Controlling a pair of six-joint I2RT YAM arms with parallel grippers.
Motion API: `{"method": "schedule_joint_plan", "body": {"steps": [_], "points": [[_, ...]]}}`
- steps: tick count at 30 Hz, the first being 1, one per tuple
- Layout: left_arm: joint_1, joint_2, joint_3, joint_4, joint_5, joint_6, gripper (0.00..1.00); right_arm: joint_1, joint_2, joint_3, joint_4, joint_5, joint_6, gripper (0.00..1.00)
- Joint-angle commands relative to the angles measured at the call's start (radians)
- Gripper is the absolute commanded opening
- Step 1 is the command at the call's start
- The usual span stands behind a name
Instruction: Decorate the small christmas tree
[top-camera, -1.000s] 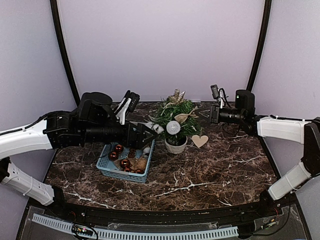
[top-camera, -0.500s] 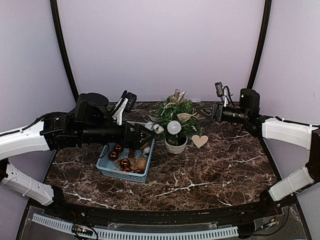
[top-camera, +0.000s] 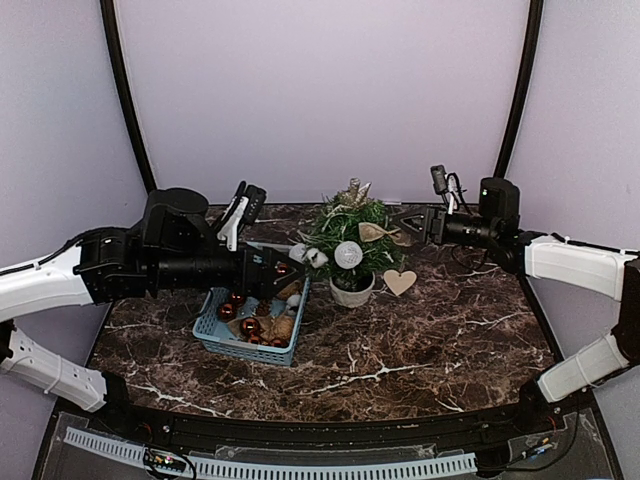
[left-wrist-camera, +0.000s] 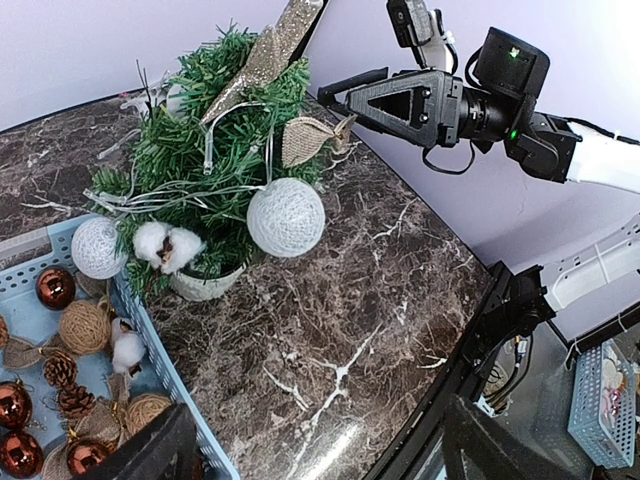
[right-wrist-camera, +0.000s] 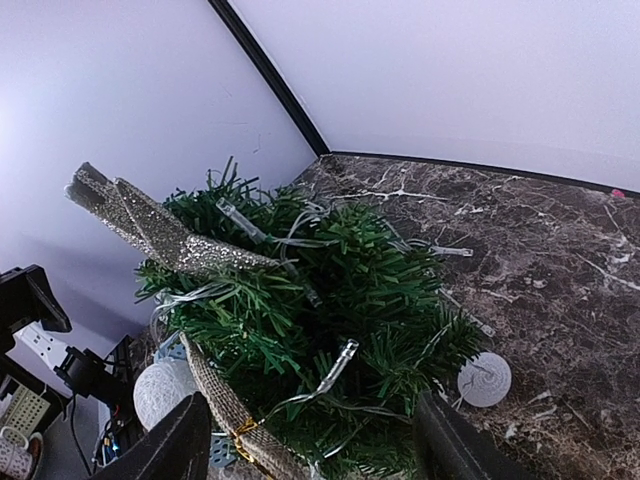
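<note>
Small christmas tree (top-camera: 348, 232): parked upright in its white pot (top-camera: 352, 292), just off the far right corner of the blue basket (top-camera: 245, 350), long axis straight up. Found the right gripper (top-camera: 403, 222) on the tree's side away from the basket, level with the upper branches, jaws apart and empty, tips right beside a burlap leaf (top-camera: 374, 232) on a branch. Spotted the left gripper (top-camera: 285, 278) over the basket, spread wide, holding nothing. Reckoned the left better placed to grab one of the baubles (top-camera: 248, 326) next.
</note>
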Motion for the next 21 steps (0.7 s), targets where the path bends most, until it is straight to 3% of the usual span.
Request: {"method": "schedule_joint_plan", "body": {"steps": [1, 18, 21], "points": [[0.006, -0.037, -0.021, 0.012, -0.017, -0.004, 0.88, -0.003, -0.012, -0.01, 0.012, 0.014, -0.007, 0.72], [0.061, -0.048, -0.033, -0.069, -0.039, -0.042, 0.88, -0.008, -0.139, 0.022, -0.187, 0.164, -0.069, 0.78], [0.092, -0.053, -0.044, -0.085, -0.034, -0.044, 0.88, -0.009, -0.184, 0.027, -0.248, 0.218, -0.056, 0.86]]}}
